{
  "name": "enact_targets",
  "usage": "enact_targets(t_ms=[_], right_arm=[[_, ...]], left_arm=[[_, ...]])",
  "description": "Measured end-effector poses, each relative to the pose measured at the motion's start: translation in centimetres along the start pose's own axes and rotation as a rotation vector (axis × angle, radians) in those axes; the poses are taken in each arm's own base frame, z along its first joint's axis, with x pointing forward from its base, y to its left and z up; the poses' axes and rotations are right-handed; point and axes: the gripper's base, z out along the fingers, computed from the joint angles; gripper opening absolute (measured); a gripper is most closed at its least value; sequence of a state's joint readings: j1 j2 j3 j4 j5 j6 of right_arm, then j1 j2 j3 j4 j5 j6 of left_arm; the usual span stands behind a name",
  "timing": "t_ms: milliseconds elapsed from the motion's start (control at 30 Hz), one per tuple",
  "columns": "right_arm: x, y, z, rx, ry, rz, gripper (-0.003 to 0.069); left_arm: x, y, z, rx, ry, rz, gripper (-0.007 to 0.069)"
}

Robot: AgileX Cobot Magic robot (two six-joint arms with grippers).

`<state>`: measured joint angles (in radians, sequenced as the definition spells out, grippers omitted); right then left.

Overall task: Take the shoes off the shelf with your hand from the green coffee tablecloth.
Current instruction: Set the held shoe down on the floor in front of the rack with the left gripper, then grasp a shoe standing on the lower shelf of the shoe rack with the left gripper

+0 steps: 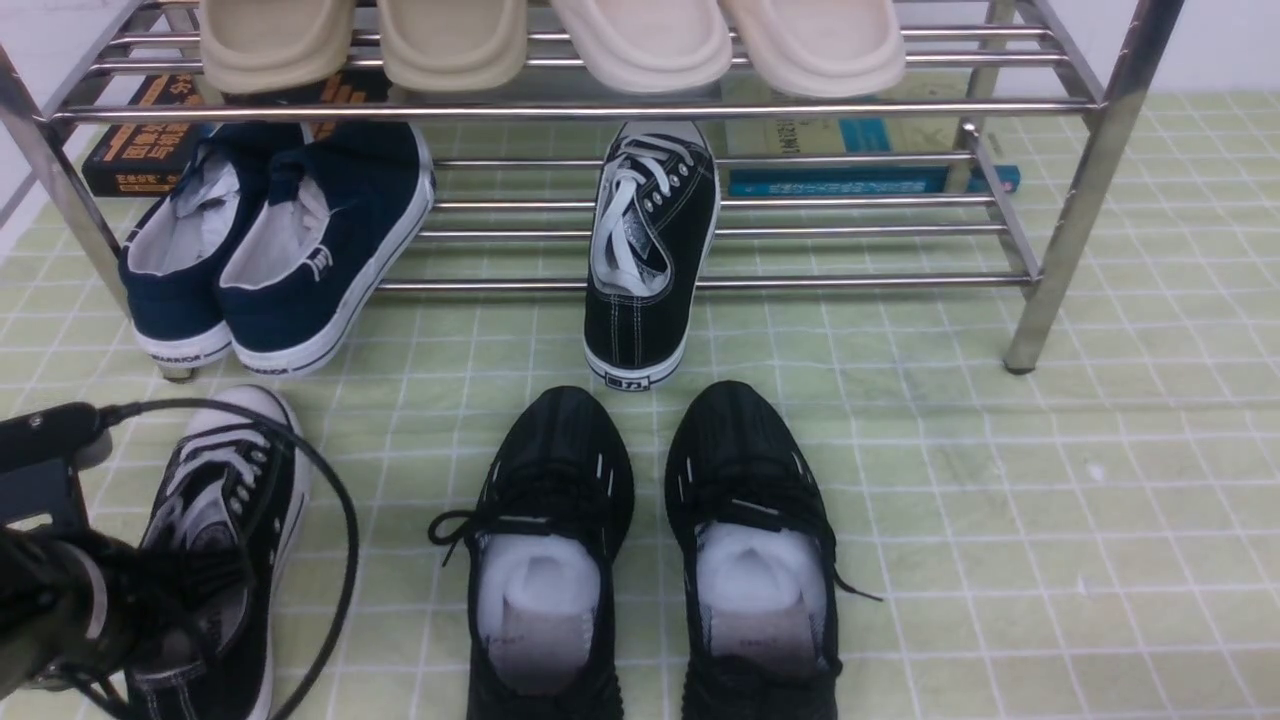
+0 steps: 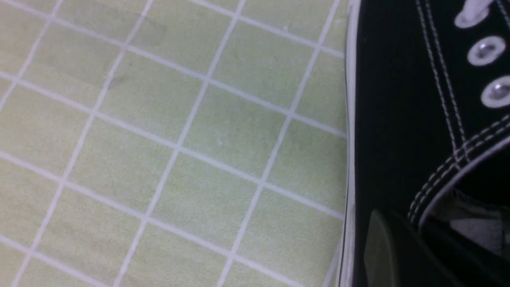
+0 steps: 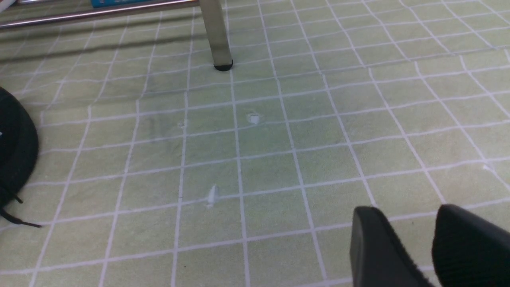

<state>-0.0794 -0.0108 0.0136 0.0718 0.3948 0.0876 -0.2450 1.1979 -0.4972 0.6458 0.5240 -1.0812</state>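
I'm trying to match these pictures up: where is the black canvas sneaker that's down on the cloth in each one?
Front view: sneaker at the lower left, partly behind the left arm.
Left wrist view: along the picture's right side, cut off by the edge.
Right wrist view: not in it.
Shared landmark: the green gridded cloth.

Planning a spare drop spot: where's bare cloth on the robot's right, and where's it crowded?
Bare: pale green gridded cloth, right of the all-black knit sneakers. Crowded: left side, where the black left gripper meets a black canvas sneaker.
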Motion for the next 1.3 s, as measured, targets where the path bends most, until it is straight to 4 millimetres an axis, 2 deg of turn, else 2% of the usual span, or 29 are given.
enact_targets(t_ms=[133, 267, 433, 567, 667, 800, 833, 867, 900, 1000, 1200, 1300], right_arm=[[0.0, 0.0, 0.0, 0.0, 0.0, 0.0, 0.0237], [0.0, 0.0, 0.0, 0.0, 0.0, 0.0, 0.0237], [0.0, 0.0, 0.0, 0.0, 0.0, 0.0, 0.0237], [0.0, 0.0, 0.0, 0.0, 0.0, 0.0, 0.0237], [0.0, 0.0, 0.0, 0.0, 0.0, 0.0, 0.0237], [0.0, 0.0, 0.0, 0.0, 0.0, 0.0, 0.0237], [0.0, 0.0, 0.0, 0.0, 0.0, 0.0, 0.0237], [0.0, 0.0, 0.0, 0.0, 0.0, 0.0, 0.0237], [0.0, 0.0, 0.0, 0.0, 0.0, 0.0, 0.0237], [0.0, 0.0, 0.0, 0.0, 0.0, 0.0, 0.0237], [0.0, 0.0, 0.0, 0.0, 0.0, 0.0, 0.0237], [0.0, 0.0, 0.0, 0.0, 0.0, 0.0, 0.0237]], left_arm=[[0.0, 0.2, 0.0, -0.019, -0.002, 0.007, 0.0031], [0.0, 0.6, 0.0, -0.065, 0.004, 0.029, 0.0081], [0.3, 1.2, -0.2, -0.122, 0.028, 0.026, 0.0222], [0.3, 1.6, -0.8, -0.141, 0.032, -0.002, 0.0272], [0.0, 2.1, -2.2, -0.172, 0.028, -0.052, 0.0284], [-1.1, 2.8, -5.1, -0.185, -0.014, -0.093, 0.0282], [-1.9, 3.0, -6.9, -0.158, -0.043, -0.098, 0.0278], [-2.0, 3.0, -7.1, -0.153, -0.05, -0.095, 0.0277], [-2.4, 3.1, -8.6, -0.117, -0.065, -0.099, 0.0268], [-3.0, 3.1, -11.3, -0.028, -0.093, -0.103, 0.0246], [-4.1, 2.5, -14.2, 0.086, -0.078, -0.065, 0.0242], [-4.9, 2.0, -14.8, 0.094, -0.052, -0.057, 0.0246]])
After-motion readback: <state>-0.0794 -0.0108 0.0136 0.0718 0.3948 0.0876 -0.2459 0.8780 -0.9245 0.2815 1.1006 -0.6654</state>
